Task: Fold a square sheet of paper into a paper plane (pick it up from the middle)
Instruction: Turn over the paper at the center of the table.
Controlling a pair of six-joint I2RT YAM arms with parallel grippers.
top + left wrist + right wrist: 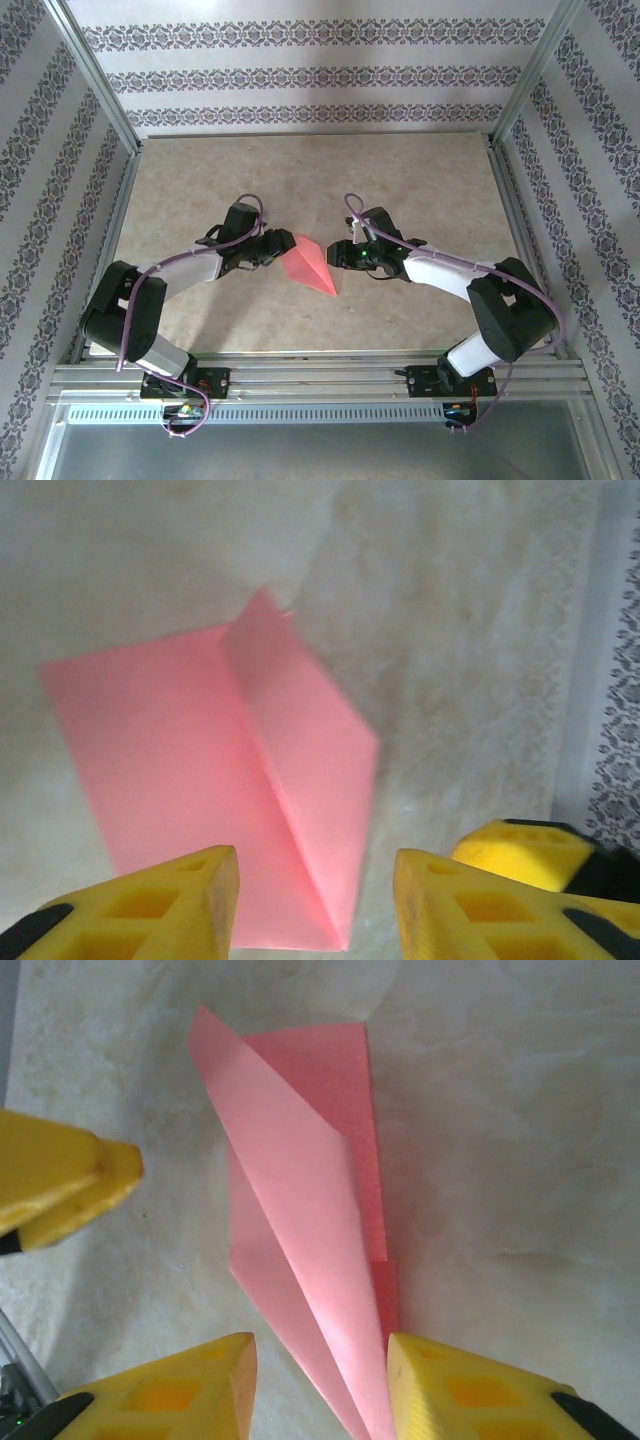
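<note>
Paper (308, 264): salmon-pink, partly folded into a narrow pointed shape, lying on the table (200, 180). I use the paper as the reference for every position below. One flap stands up along the centre crease and the remaining layers lie flat. The pointed end faces the near table edge, on the right arm's side.

Left tool (278, 250): just beside the left edge of the paper. In the left wrist view I read its yellow fingers (175, 900) as wide apart, with the near corner of the paper lying between them. The tool holds nothing.

Right tool (340, 254): just beside the right edge of the paper, facing the left tool across it. In the right wrist view its fingers (180, 1390) are also spread wide. The pointed end of the paper runs down between them, close along one finger. I cannot tell whether that finger touches the paper.
</note>
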